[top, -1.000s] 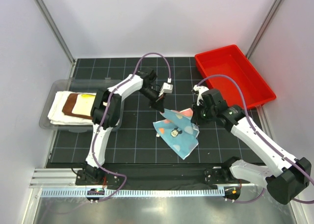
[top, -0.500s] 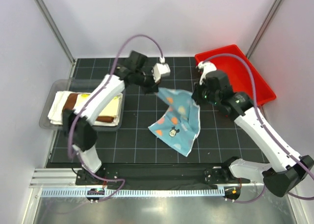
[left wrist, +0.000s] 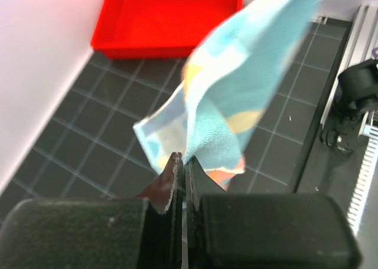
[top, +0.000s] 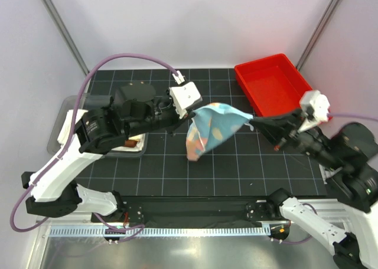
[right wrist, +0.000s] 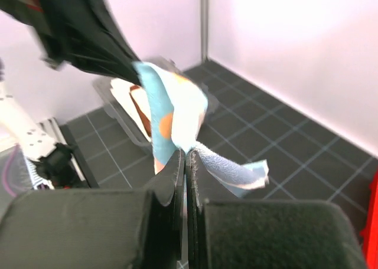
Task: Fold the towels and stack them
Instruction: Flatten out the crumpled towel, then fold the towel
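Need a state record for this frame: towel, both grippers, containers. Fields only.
held item: pastel towel, off the table, hanging between the two grippers
left gripper: shut on one edge of the pastel towel
right gripper: shut on another corner of the same edge
stack: folded towels in clear bin, mostly hidden by the left arm in the top view
red tray: far right, nothing visible inside

My left arm hides most of the stacked towels at the overhead frame's left. From my left wrist, the pastel towel is blurred and cut off at the top edge. From my right wrist, my left hand is a dark blur, upper left.
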You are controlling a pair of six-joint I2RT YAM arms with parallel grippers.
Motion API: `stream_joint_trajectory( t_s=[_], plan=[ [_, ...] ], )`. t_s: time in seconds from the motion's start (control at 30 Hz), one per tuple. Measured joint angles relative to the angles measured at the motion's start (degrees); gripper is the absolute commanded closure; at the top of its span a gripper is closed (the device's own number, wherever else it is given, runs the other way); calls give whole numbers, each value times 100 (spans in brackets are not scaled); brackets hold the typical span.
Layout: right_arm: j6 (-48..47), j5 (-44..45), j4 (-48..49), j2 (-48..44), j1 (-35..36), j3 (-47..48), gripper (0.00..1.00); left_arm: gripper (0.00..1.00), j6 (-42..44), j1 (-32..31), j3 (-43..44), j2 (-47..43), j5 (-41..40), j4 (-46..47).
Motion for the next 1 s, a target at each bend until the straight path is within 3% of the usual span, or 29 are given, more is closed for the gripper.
stream_joint_trajectory(
  t_s=[0.17, 0.27, 0.4, 0.5, 0.7, 1.0],
  plan=[
    [-33, -153, -15, -302, 4, 260, 99, 100, -645, -372, 1019, 662, -758, -942],
    [-105, -48, -76, -63, 4, 527, 99, 100, -863, -385, 1572, 1049, -1270, -1327],
    [-367, 369, -162, 599, 4, 876, 99, 100, -844, -221, 1668, 1176, -1794, -1552],
    [-616, 769, -162, 1235, 4, 931, 99, 100, -839, 352, 1615, 1222, -1786, -1537],
    [-1029, 946, 284, 3233, -313, 957, 99, 100, -643, 2179, 1167, 1722, -1073, -984],
    [-1416, 284, 1021, 6498, -1401, 1740, 99, 100, 55, 3467, 1797, 4446, -260, 267]
  ],
)
